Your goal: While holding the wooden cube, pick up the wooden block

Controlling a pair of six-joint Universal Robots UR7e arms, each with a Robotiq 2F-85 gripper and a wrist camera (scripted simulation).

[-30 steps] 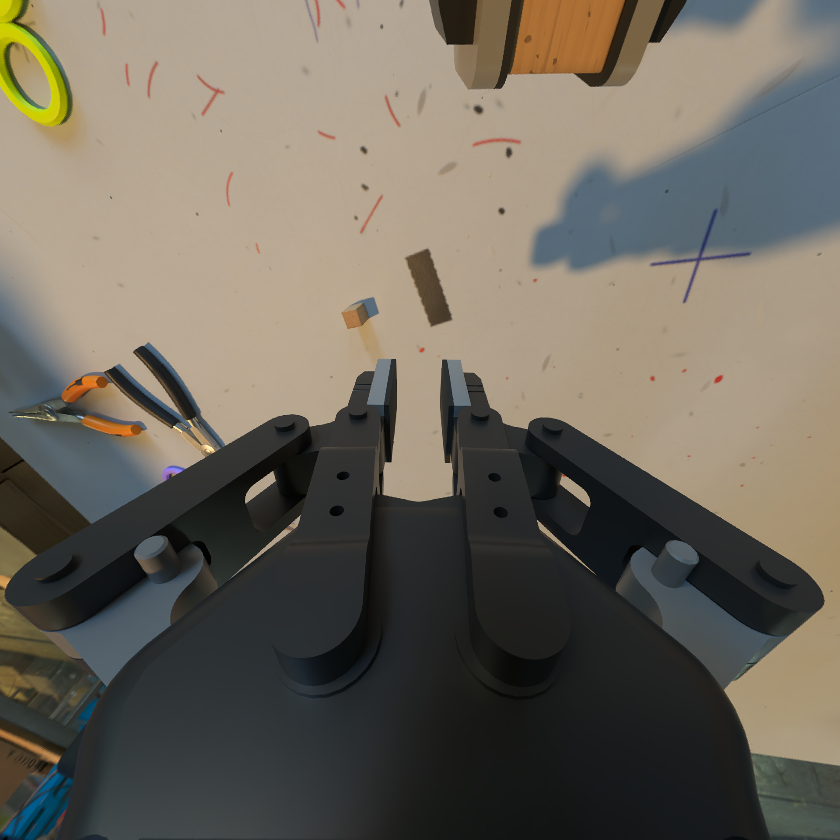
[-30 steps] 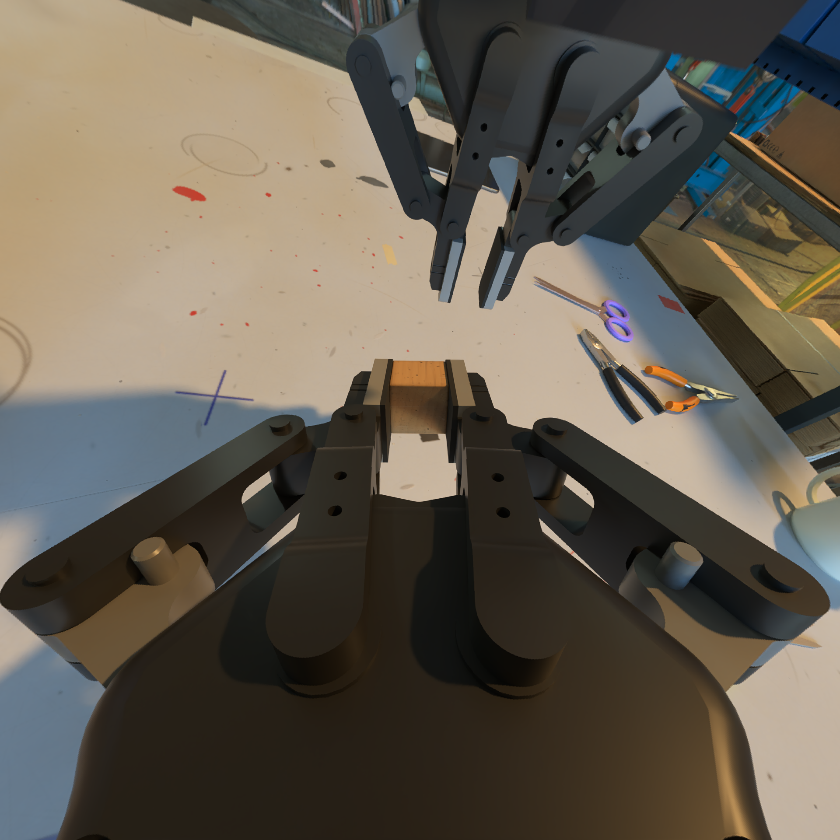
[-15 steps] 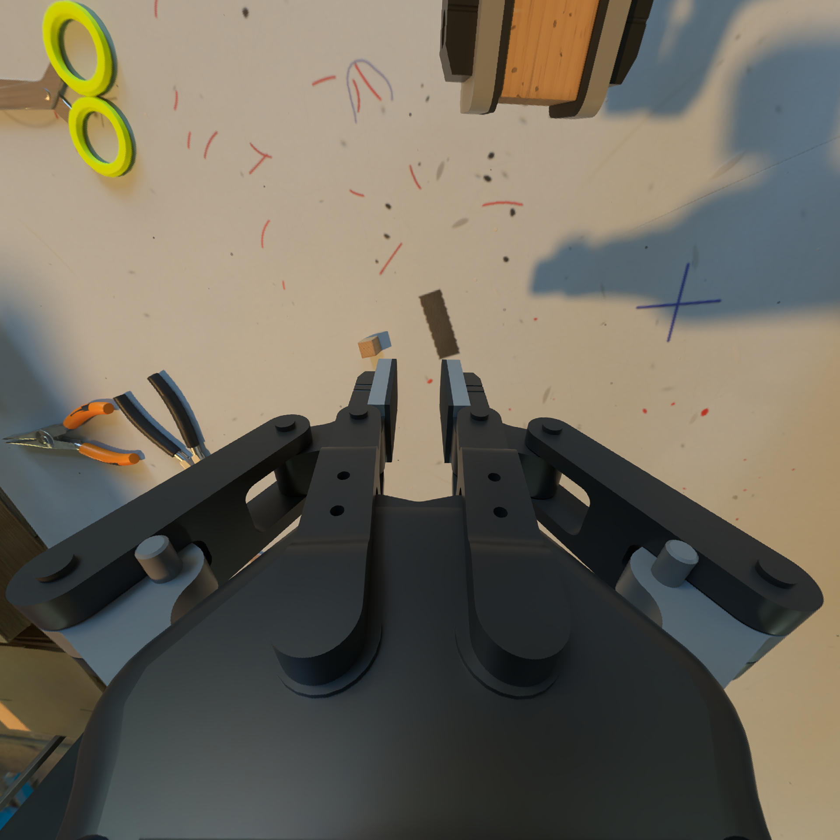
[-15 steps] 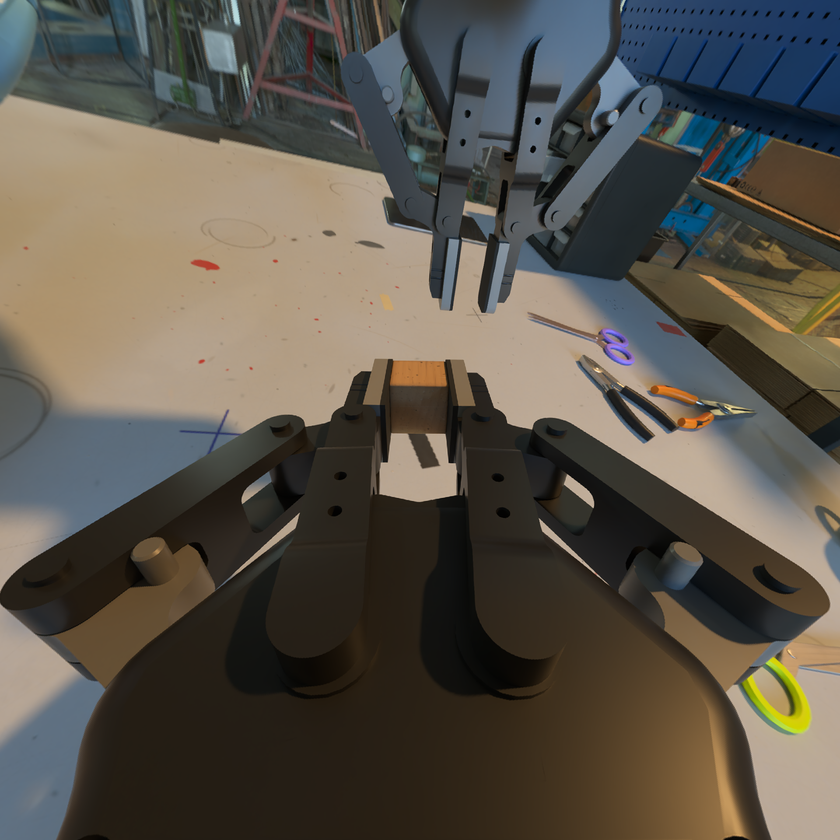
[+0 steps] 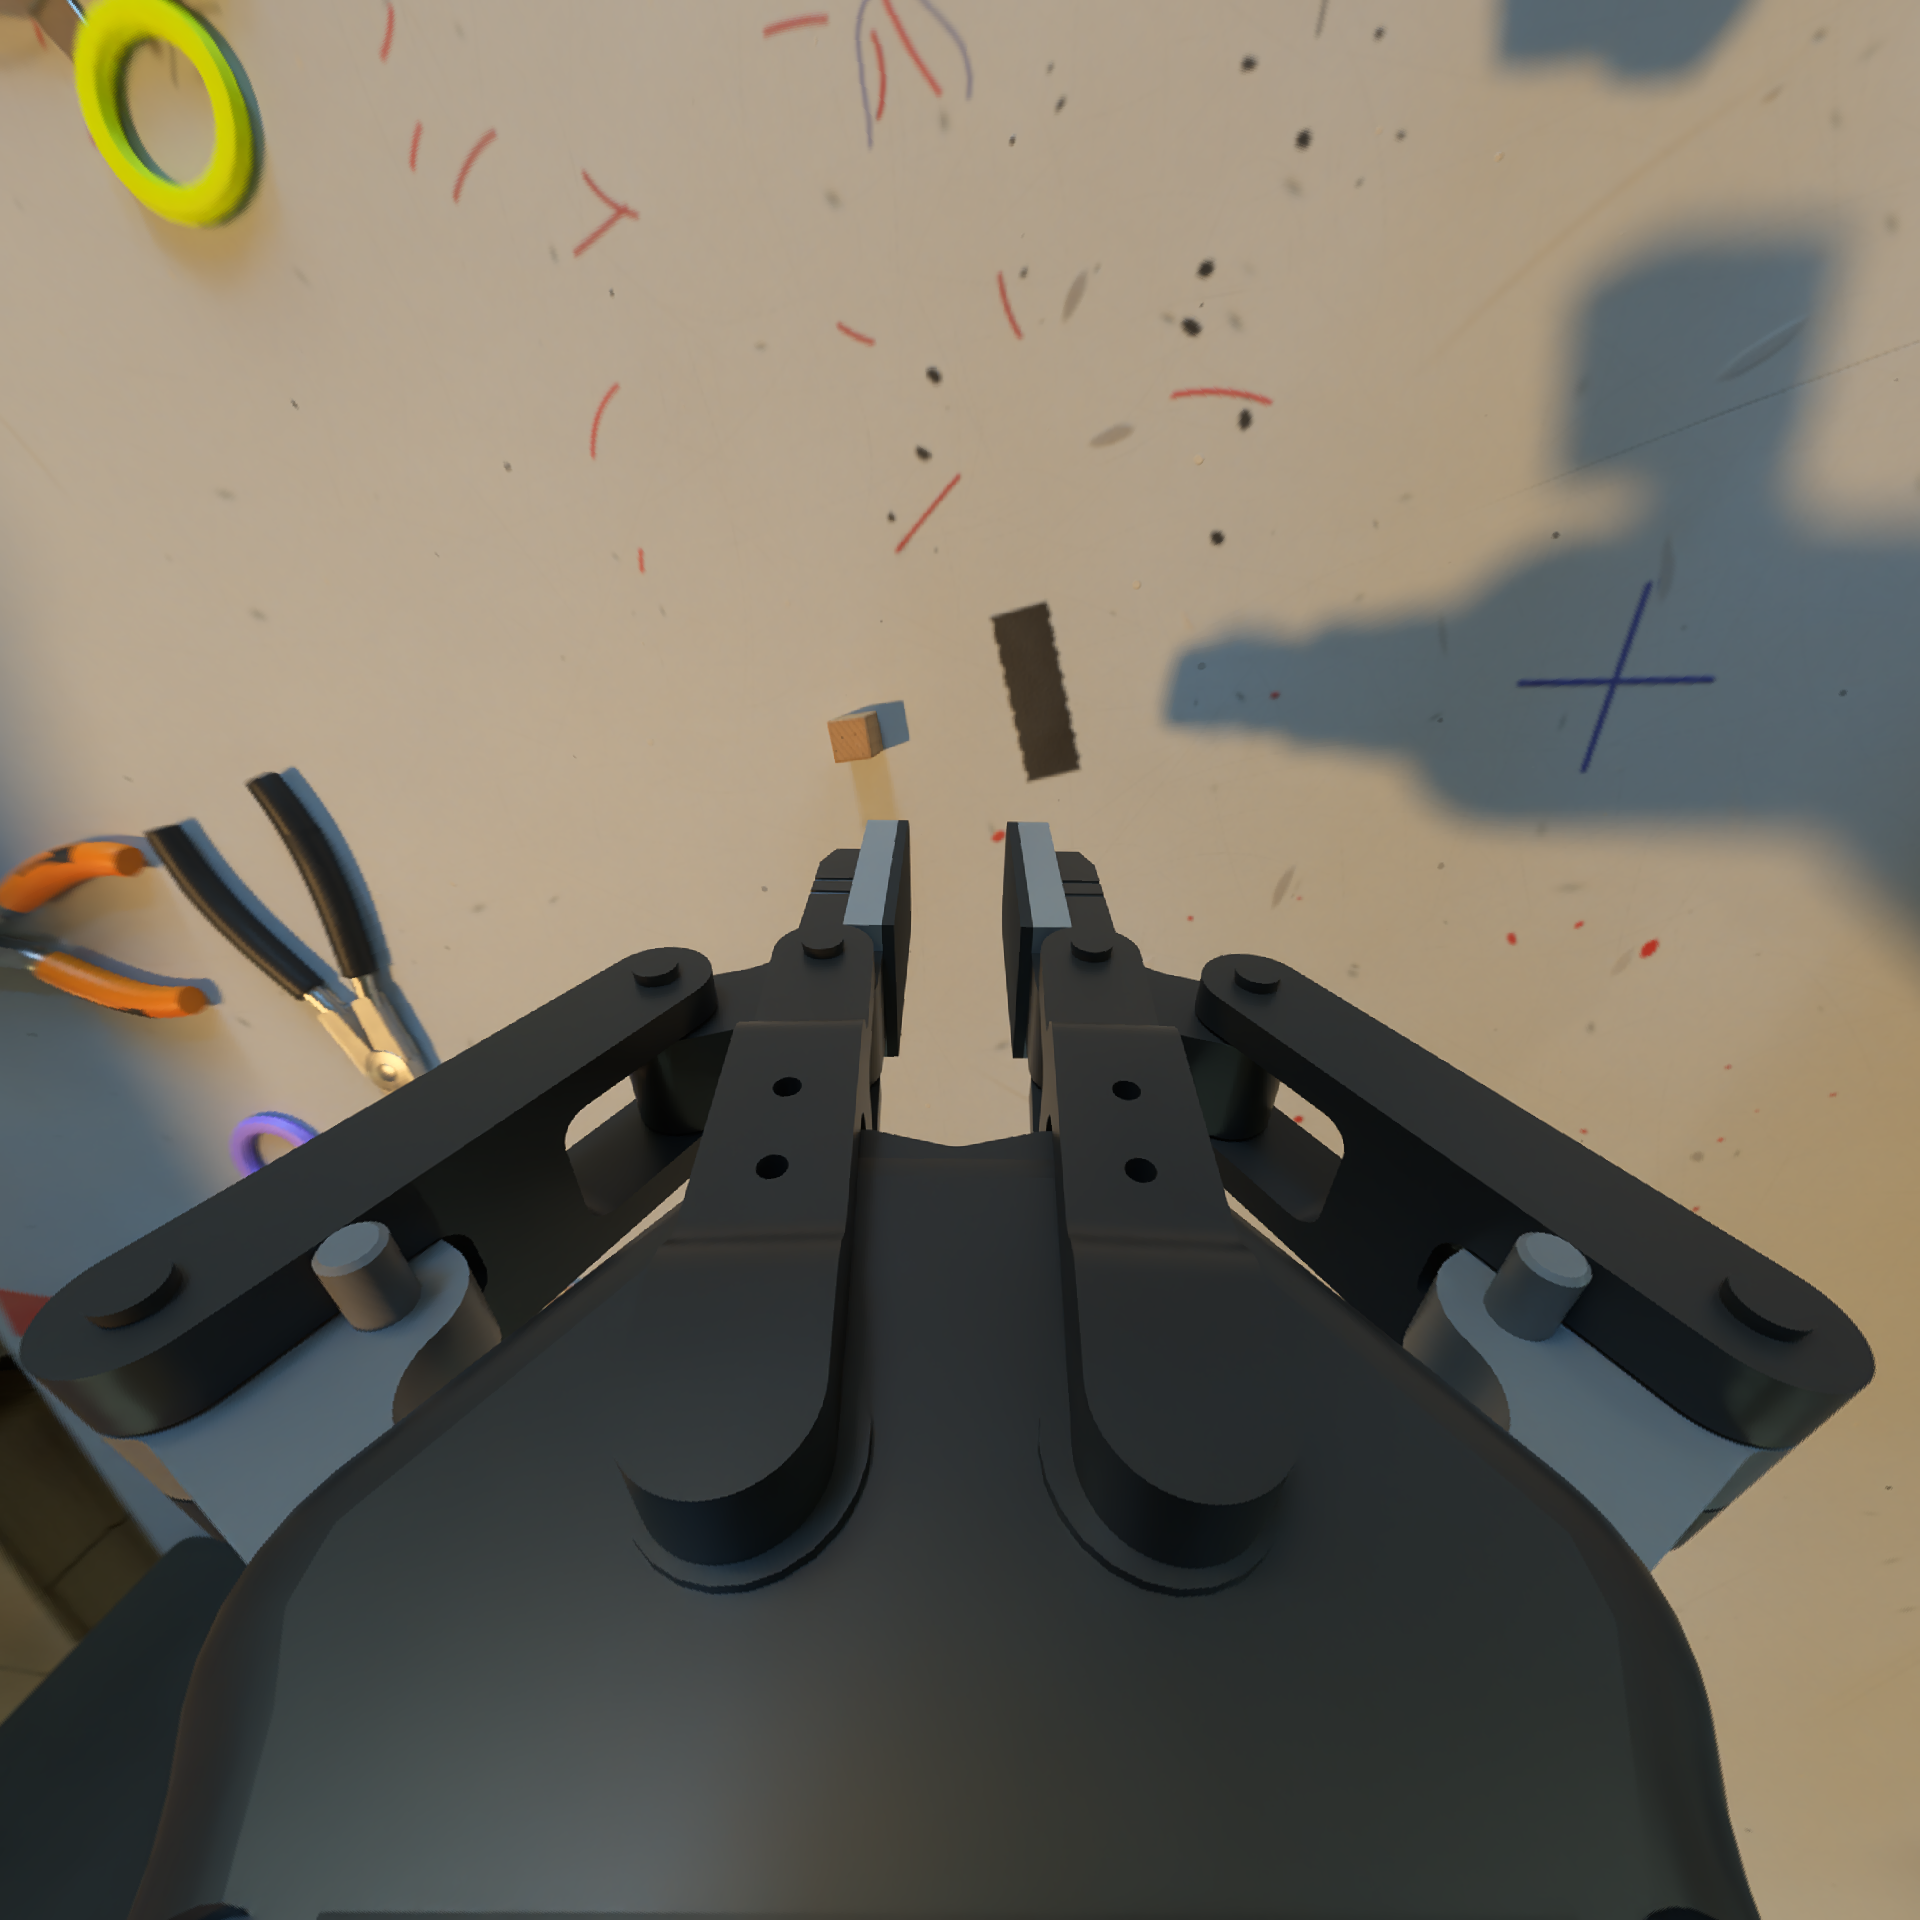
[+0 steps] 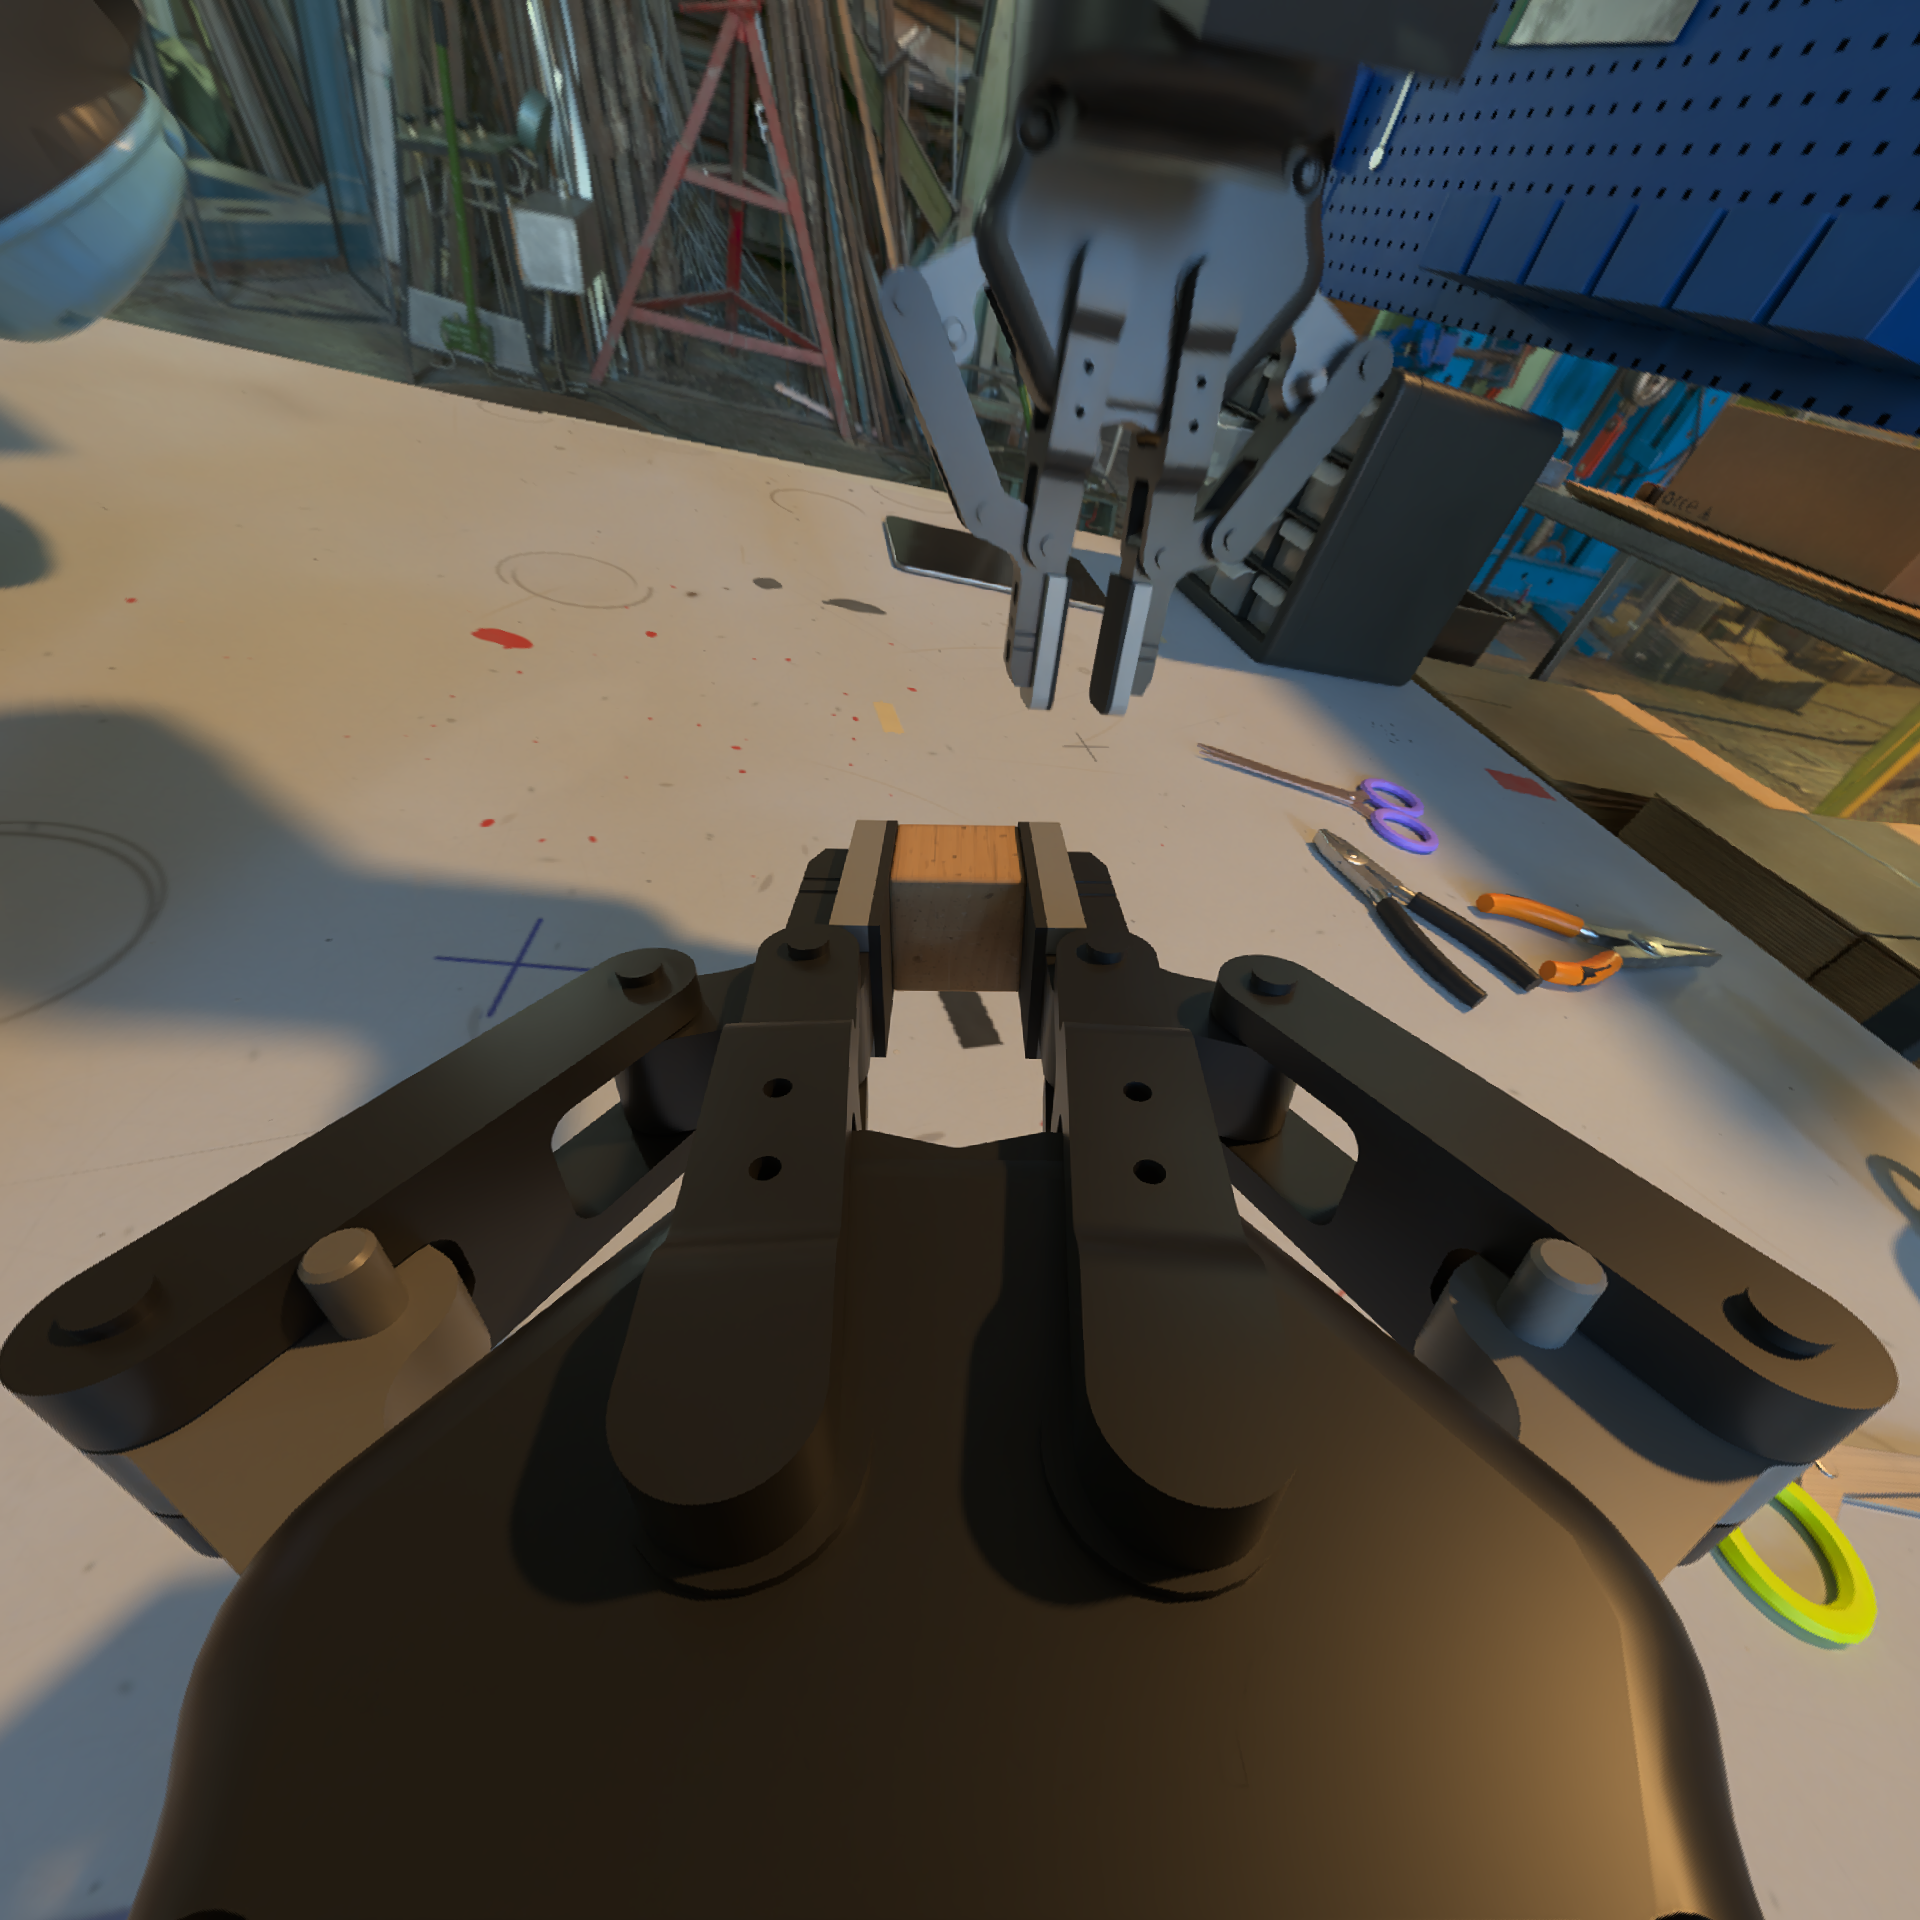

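Receding right end effector point(image 6: 956, 862), seemingly

Right gripper point(image 6: 956, 883) clamps the wooden cube point(image 6: 954, 902) above the table point(image 6: 312, 623).

Looking like a workshop: paint-spattered beige worktable point(image 6: 312, 644), blue perforated pegboard point(image 6: 1621, 208), red metal tripod stand point(image 6: 727, 239), black-handled pliers point(image 6: 1403, 914), dark drawer cabinet point(image 6: 1392, 551) showing.
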